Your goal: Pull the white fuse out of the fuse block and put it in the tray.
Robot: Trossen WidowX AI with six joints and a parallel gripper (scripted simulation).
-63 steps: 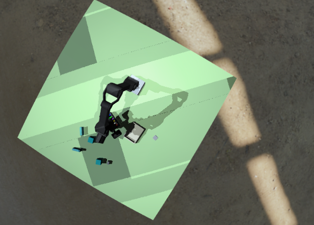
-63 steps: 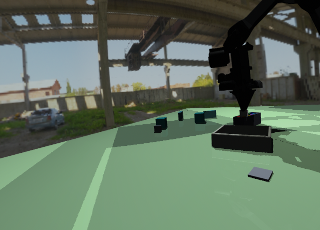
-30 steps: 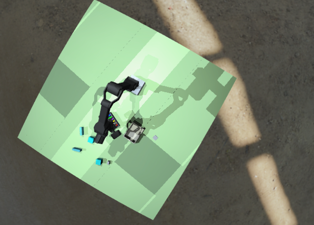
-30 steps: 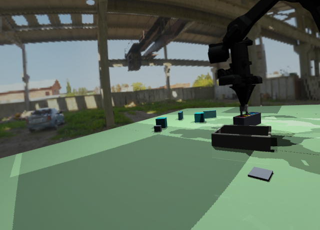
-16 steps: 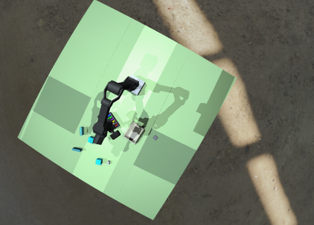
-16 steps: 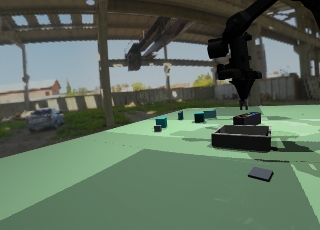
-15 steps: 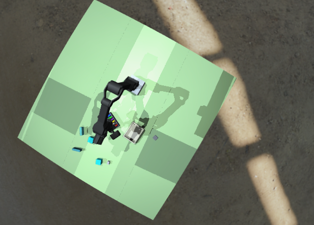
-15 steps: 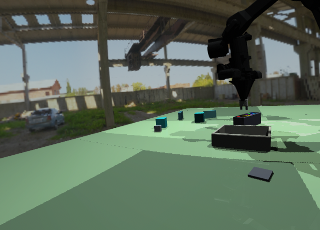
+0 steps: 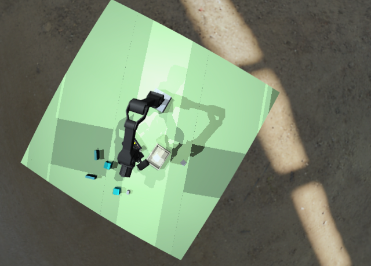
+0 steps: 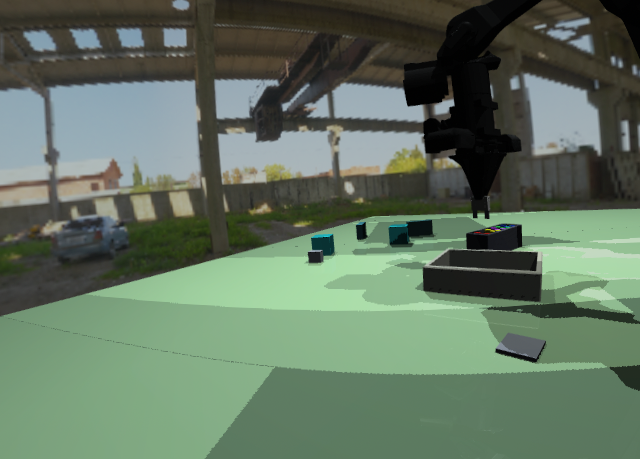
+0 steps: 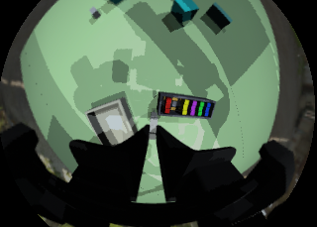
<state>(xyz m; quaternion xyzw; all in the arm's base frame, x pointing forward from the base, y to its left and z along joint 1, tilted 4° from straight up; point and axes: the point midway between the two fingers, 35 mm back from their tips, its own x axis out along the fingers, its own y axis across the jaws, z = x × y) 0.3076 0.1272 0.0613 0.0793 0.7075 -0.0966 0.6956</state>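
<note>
Exterior view: the black arm (image 10: 496,10) reaches in from upper right and points its tool (image 10: 480,208) straight down, the tips hanging above the fuse block (image 10: 493,236) and clear of its top. The tool's fingers are clamped on the white fuse (image 11: 154,126), which shows in the wrist view as a small pale piece at the tips; in the exterior view it is too dark and small to pick out. The fuse is thus out of the block and held in the air, not in the tray (image 10: 483,274).

Wrist view: the fuse block lies just ahead of the fingertips, carrying a row of red, yellow, green, purple and blue fuses (image 11: 188,108), with an open slot between the red and yellow ones. The tray, a shallow open box with a pale floor, sits to the left of the block and near it, the two apart.

Surface: a pale green sheet (image 9: 209,107) crossed by lighter and darker bands of shadow. Beyond the block stand four teal blocks (image 11: 185,9) and one small grey cube (image 11: 95,13), all well apart from the tool. A flat grey tile (image 10: 521,346) lies on the near side of the tray in the exterior view. Top view: the arm's base (image 9: 163,101) stands on a pale plate, the arm extending towards the tray's side.
</note>
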